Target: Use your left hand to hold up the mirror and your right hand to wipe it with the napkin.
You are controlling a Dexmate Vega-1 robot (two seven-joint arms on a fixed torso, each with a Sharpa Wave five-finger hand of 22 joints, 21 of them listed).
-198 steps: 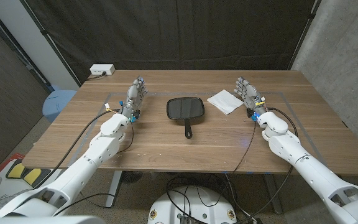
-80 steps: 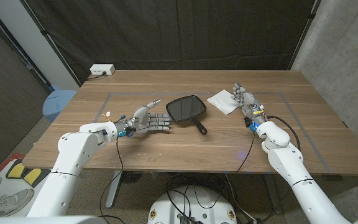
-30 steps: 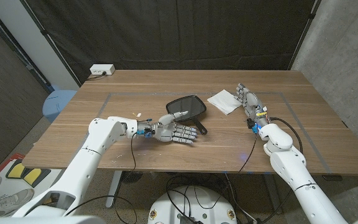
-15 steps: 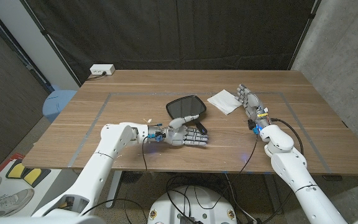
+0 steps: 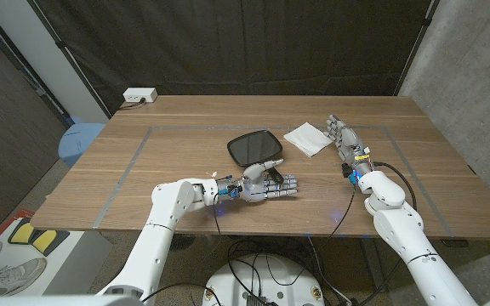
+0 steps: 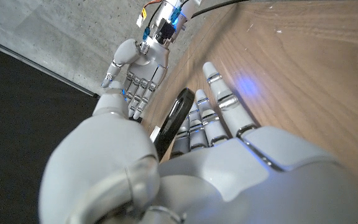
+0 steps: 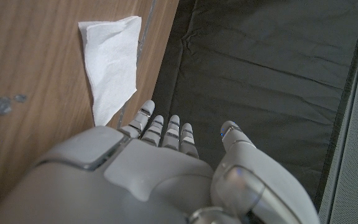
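The mirror (image 5: pixel 254 146) lies mid-table. The left hand (image 5: pixel 269 184) has its handle between thumb and fingers on the near side, fingers extended; whether it grips cannot be told. The right hand (image 5: pixel 345 141) stands open-fingered beside the napkin (image 5: pixel 308 138), holding nothing.

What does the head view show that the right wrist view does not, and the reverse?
Head view alone: the mirror lying on the table, the left hand at its handle, a white power strip at the far corner. Right wrist view alone: small pale specks on the wood near the napkin. Both: the napkin, untouched, with the right hand beside it, and the dark curtain behind.
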